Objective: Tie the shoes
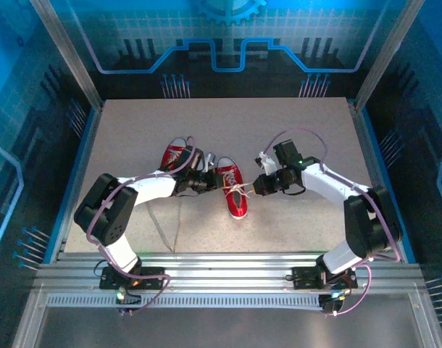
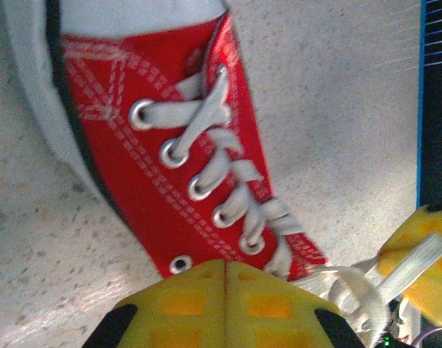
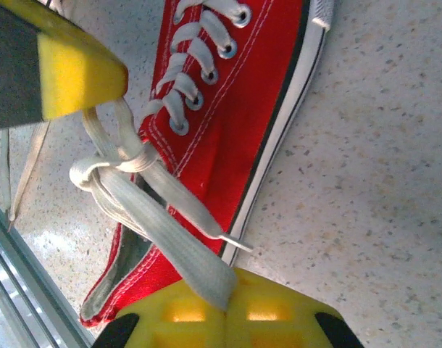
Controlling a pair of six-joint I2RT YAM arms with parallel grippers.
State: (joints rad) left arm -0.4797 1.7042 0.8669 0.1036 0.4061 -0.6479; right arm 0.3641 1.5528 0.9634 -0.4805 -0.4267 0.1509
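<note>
- Mid-desk [image 1: 134, 130], caught between left gripper [image 1: 209, 181] and right gripper [image 1: 259, 186]: one shoe [image 1: 235, 197], collar end toward the near rail [image 1: 221, 261], toe pointing away from the arms
- Clamped flat in the fully closed right gripper: a broad lace [image 3: 174, 228], drawn taut from a knot [image 3: 118, 165] over the top eyelets
- Pressed shut as well: left gripper, pads meeting along a thin seam just above the shoe's collar, with a loop [image 3: 109, 123] from that same knot drawn up into it
- Off to the left, just behind the left arm and partly hidden by it: second shoe [image 1: 176, 156], apart from the first
- Red canvas, white stitching, silver eyelets, white laces criss-crossed up the tongue, white sole edged with a dark stripe, grey lining inside the collar
</note>
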